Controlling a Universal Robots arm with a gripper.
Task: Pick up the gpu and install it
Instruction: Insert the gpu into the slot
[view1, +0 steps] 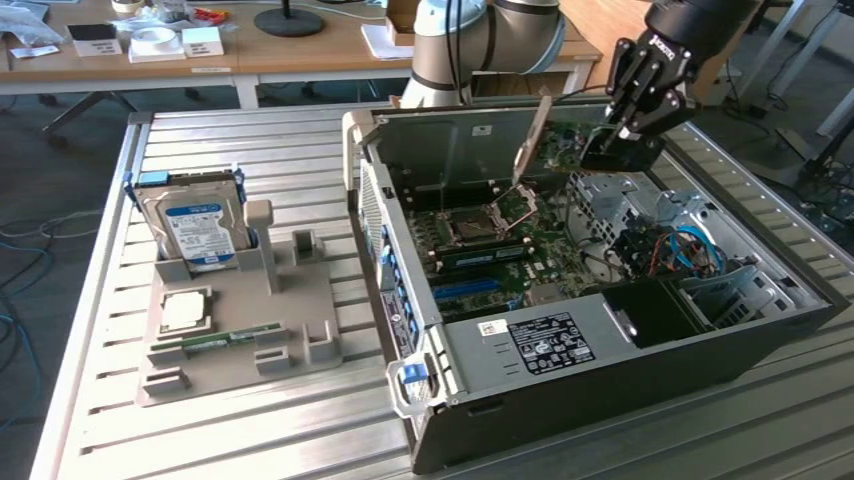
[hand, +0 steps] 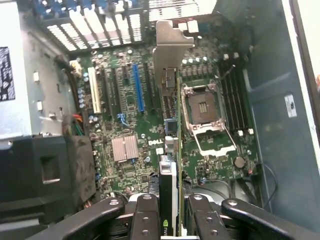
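Hand (hand: 175, 217): clamped on the gpu, black fingers (hand: 146, 216) pressed against both faces of the card; in the exterior view the hand (view1: 621, 142) hangs over the far side of the open computer case.
Gpu (hand: 178, 160): held on edge above the motherboard, clear of the slots, its length running away from the hand.
Bracket (hand: 169, 50): silver end plate of the gpu, at the end farthest from the hand, toward the slotted rear wall of the case; in the exterior view it shows as a pale tilted strip (view1: 533, 140).
Worktop (view1: 240, 435): ribbed metal surface carrying all the items below.
Hard drive (view1: 198, 225): blue-and-white label, standing upright at the back of the grey holder, on the exterior view's left.
Grey holder (view1: 300, 320): moulded tray lying flat, well apart from the hand.
Processor chip (view1: 184, 310): square, silver, lying flat in the holder, in front of the hard drive.
Memory stick (view1: 220, 340): narrow, green, lying in the holder just in front of the chip.
Computer case (view1: 601, 375): on its side with the side panel off, to the right of the holder.
Motherboard (view1: 534, 245): green board on the floor of the case, below the gpu.
Processor socket (hand: 204, 107): open metal frame, beside the card's line in the wrist view.
Expansion slots (hand: 137, 87): one blue among black and white ones, on the other side of the card from the socket.
Cables (view1: 694, 250): blue and red bundle in the case, on the exterior view's right.
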